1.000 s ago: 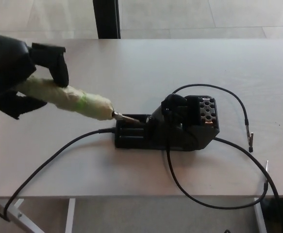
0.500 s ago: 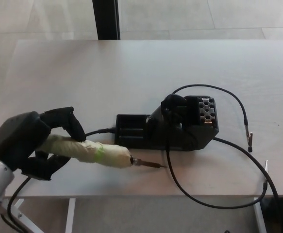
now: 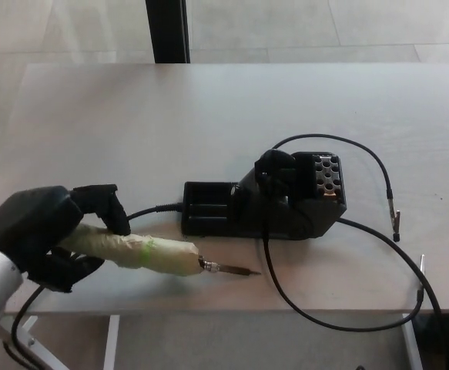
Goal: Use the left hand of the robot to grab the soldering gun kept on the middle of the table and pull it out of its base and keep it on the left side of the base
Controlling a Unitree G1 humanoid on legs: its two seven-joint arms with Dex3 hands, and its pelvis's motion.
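- The left hand (image 3: pixel 43 235), black and thick-fingered, is wrapped around the soldering gun (image 3: pixel 143 254), clear of its base (image 3: pixel 266 204).
- The gun's handle is bound in pale yellow-green tape; its thin metal tip (image 3: pixel 230 270) points away from the hand, low over the bench (image 3: pixel 209 116).
- The blocky black base sits just beyond the tip; a black cable (image 3: pixel 316 320) loops past the bench's near edge.
- Bare pale bench lies beyond the hand.

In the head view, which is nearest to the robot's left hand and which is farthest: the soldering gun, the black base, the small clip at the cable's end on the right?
From the left hand:
1. Soldering gun: held in the hand, tip pointing right, near the front edge.
2. Black base: middle of the table, to the hand's right.
3. Small clip: far right side, past the base.
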